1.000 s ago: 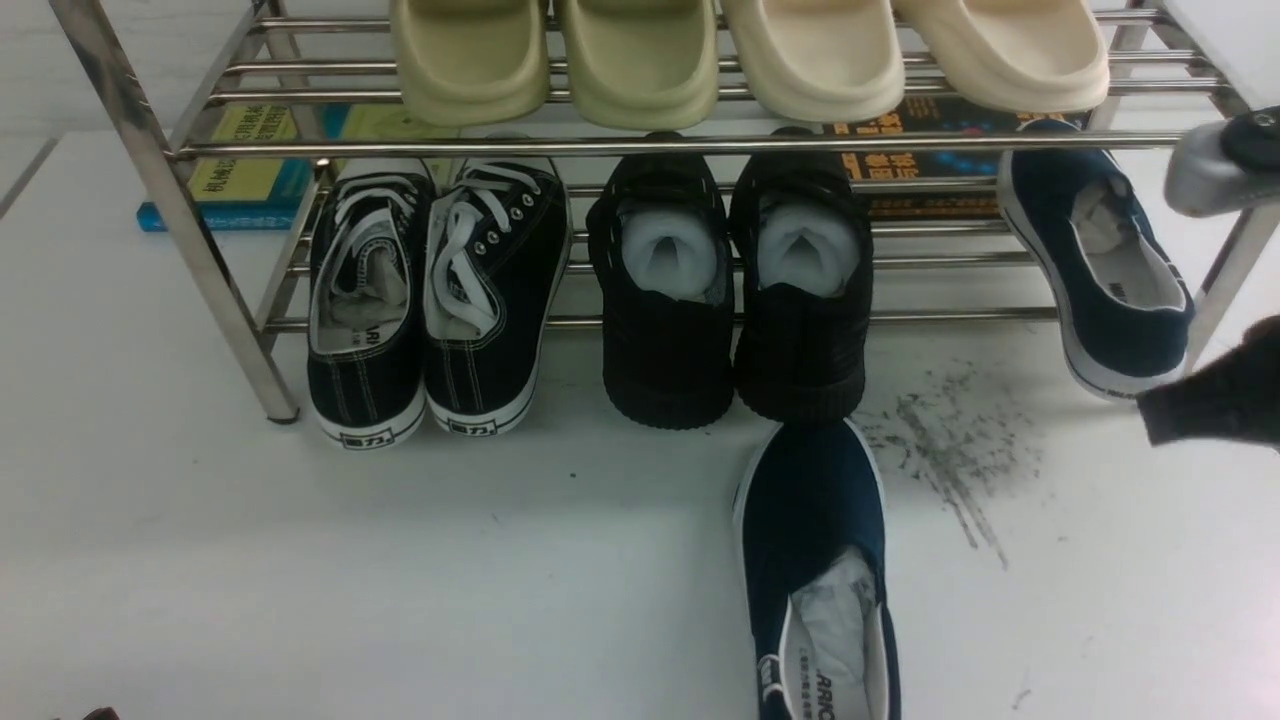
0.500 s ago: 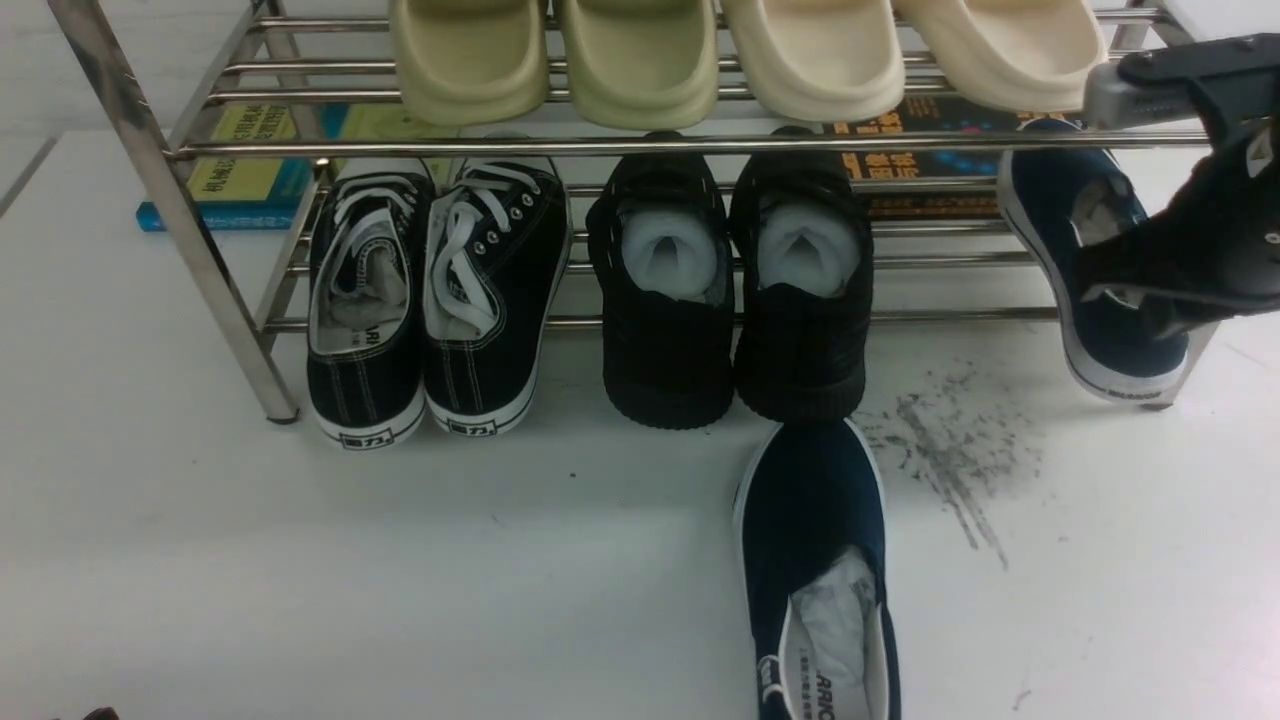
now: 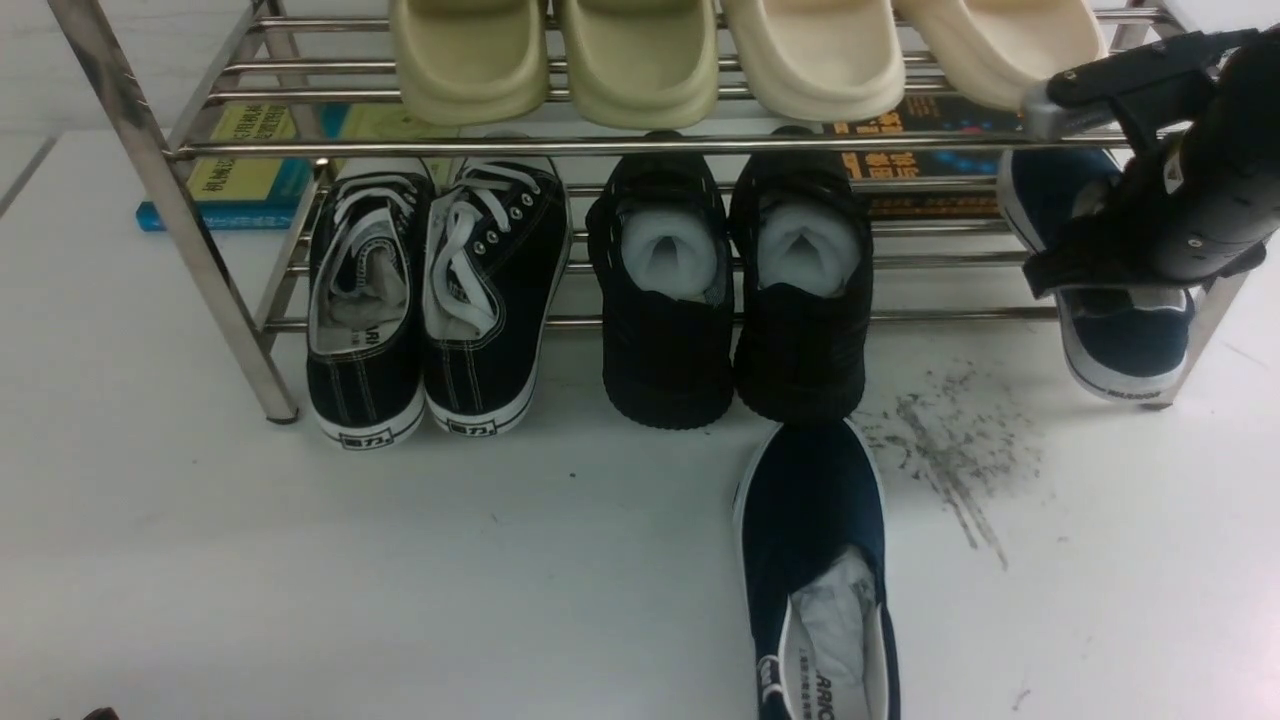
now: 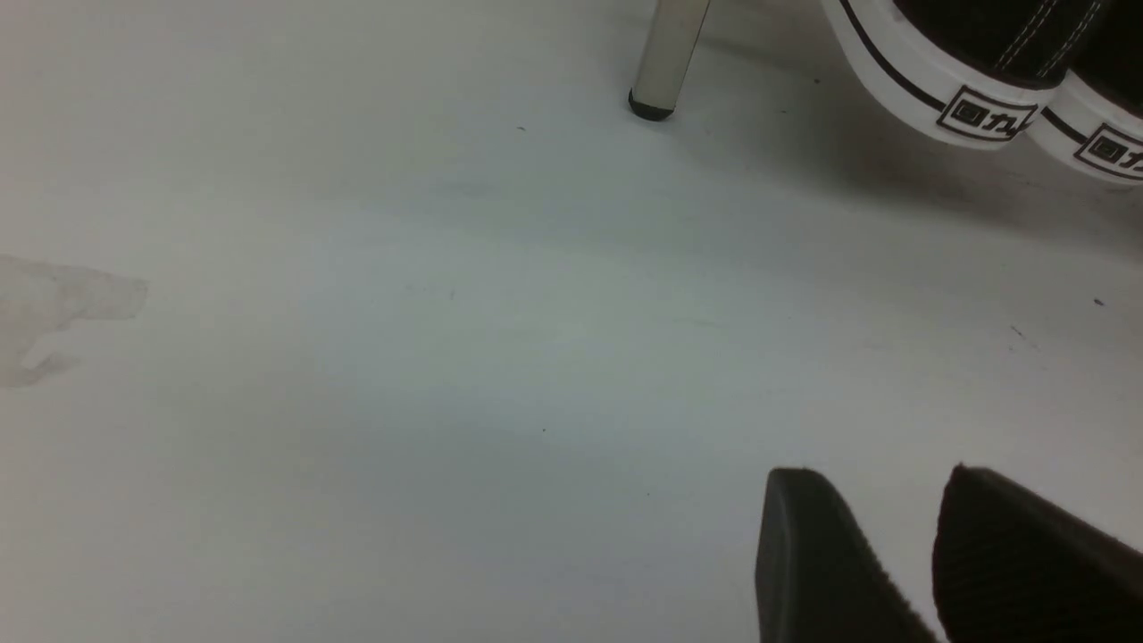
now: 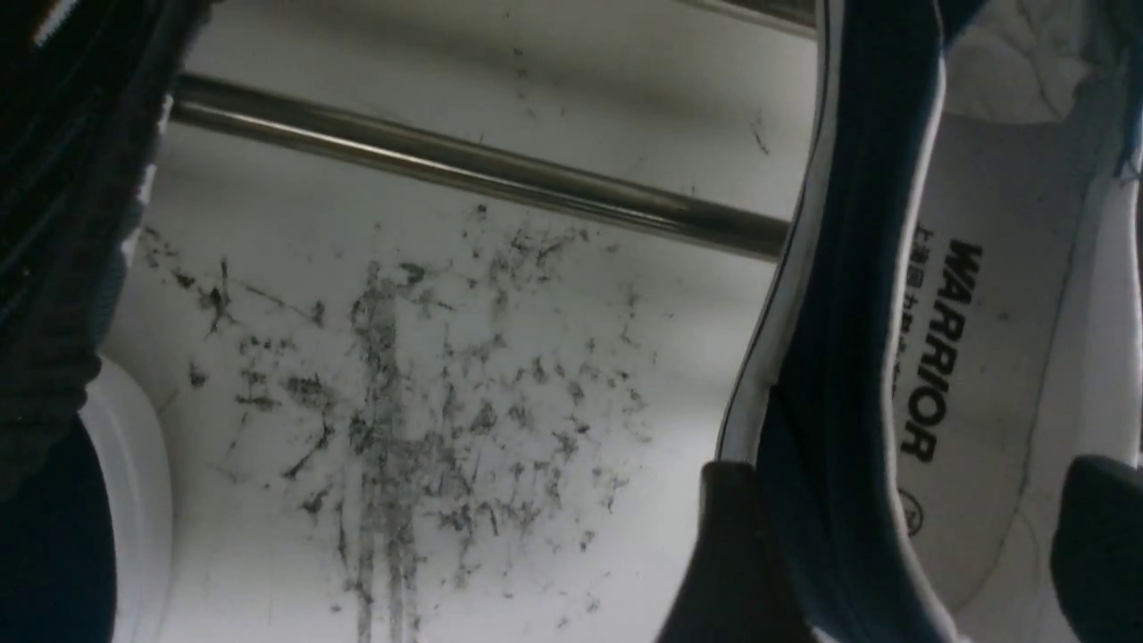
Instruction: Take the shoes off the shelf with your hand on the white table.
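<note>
On shelf (image 3: pixel 700 146) lower tier: right pincer (image 5: pixel 913 500) spread, apparently astride paper-stuffed navy shoe (image 5: pixel 848 268).

Shelved navy shoe (image 3: pixel 1140 350) half behind right arm (image 3: pixel 1200 200); nearer shoe (image 3: pixel 812 500) with heel off-frame.

- Right arm (image 3: pixel 1190 225) comes in over the right edge of the white table (image 3: pixel 300 560), up near the far right corner, its bulky black wrist tilted down.
- Right gripper (image 5: pixel 911 473): jaws spread wide, and both black fingers show in the right half of the wrist view.
- Left gripper (image 4: pixel 880 482) hangs low over the table's left side, fingers (image 4: pixel 821 554) pointing forward with just a narrow gap between them.
</note>
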Controlling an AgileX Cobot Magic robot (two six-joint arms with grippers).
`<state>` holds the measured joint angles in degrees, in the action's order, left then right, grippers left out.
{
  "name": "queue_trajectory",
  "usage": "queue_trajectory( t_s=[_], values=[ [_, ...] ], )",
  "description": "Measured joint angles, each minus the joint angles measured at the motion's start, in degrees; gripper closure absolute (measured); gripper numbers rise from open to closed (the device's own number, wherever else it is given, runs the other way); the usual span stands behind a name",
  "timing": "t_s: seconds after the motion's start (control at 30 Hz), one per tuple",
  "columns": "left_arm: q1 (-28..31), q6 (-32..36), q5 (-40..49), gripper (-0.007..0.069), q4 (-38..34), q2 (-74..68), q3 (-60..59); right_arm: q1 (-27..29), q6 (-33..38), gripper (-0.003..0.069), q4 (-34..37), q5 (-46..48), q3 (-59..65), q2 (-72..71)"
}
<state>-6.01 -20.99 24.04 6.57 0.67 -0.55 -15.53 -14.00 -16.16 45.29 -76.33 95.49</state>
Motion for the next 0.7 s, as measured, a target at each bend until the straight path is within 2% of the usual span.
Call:
queue_trajectory(
  t_s=[0.33,0.6,0.7],
  values=[
    [0.00,0.00,0.00,0.0384,0.00,0.00,0.00,0.00,-0.21,0.0236,-3.79,-4.65,-0.04,5.01],
    [0.00,0.00,0.00,0.0384,0.00,0.00,-0.02,0.00,-7.91,0.0309,-11.94,-6.06,-0.04,8.00],
    [0.00,0.00,0.00,0.0384,0.00,0.00,-0.02,0.00,-9.69,0.0375,-13.25,-6.42,-0.04,8.18]
  ],
)
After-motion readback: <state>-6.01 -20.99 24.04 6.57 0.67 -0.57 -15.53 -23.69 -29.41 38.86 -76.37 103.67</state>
